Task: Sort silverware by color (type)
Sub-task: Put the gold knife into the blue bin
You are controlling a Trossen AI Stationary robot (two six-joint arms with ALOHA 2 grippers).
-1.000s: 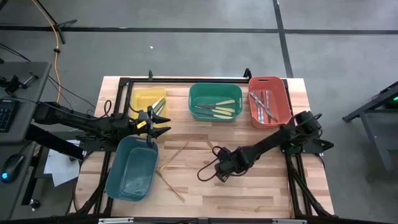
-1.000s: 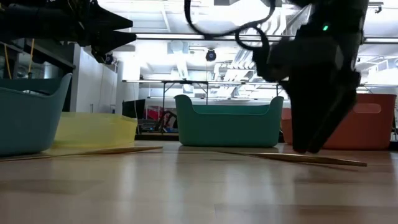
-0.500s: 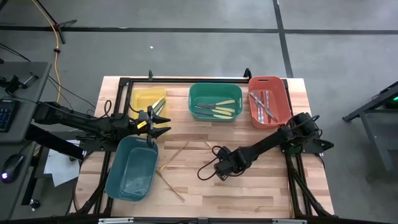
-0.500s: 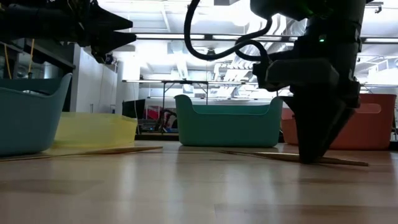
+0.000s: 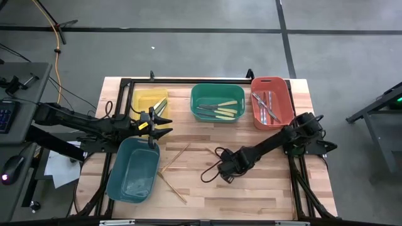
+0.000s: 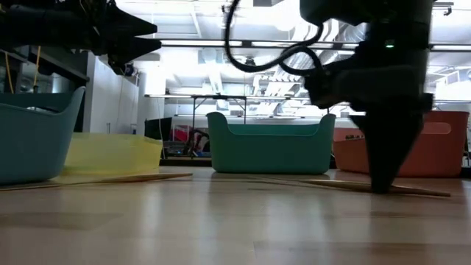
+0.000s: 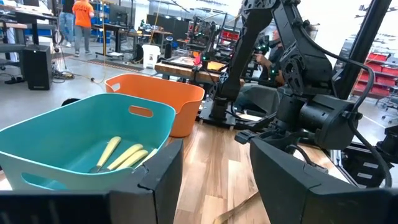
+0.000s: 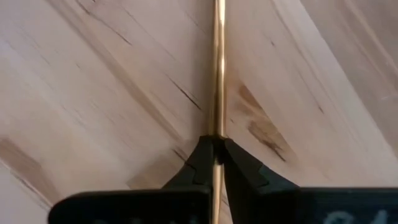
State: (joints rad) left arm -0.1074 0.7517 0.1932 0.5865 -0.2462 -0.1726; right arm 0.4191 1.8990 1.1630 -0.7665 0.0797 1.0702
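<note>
Picking a tan wooden stick (image 8: 217, 93) off the table (image 5: 264, 188): this is the step in hand. The right gripper (image 5: 224, 176) is down at the boards near the table's middle, its two fingers closed on the stick, which runs straight out between the tips in the right wrist view. In the low view the gripper (image 6: 384, 184) stands nearly upright with its point at the surface, and the stick (image 6: 346, 185) lies flat beneath it, apparently not yet lifted, though contact with the boards is hard to judge from that angle.

The right arm reaches in low from its base at the table's right edge. The left gripper (image 5: 164, 124) hangs open above the gap between the yellow bin (image 5: 139, 100) and the teal bin (image 5: 125, 182), waiting.

Two more sticks (image 5: 174, 158) lie near the teal bin. The green bin (image 5: 200, 93) and red bin (image 5: 284, 85) already hold utensils.

Next, by judgement: a straight lift, then a carry to the teal bin, which looks empty, keeping the thin stick from pivoting in the grip.
</note>
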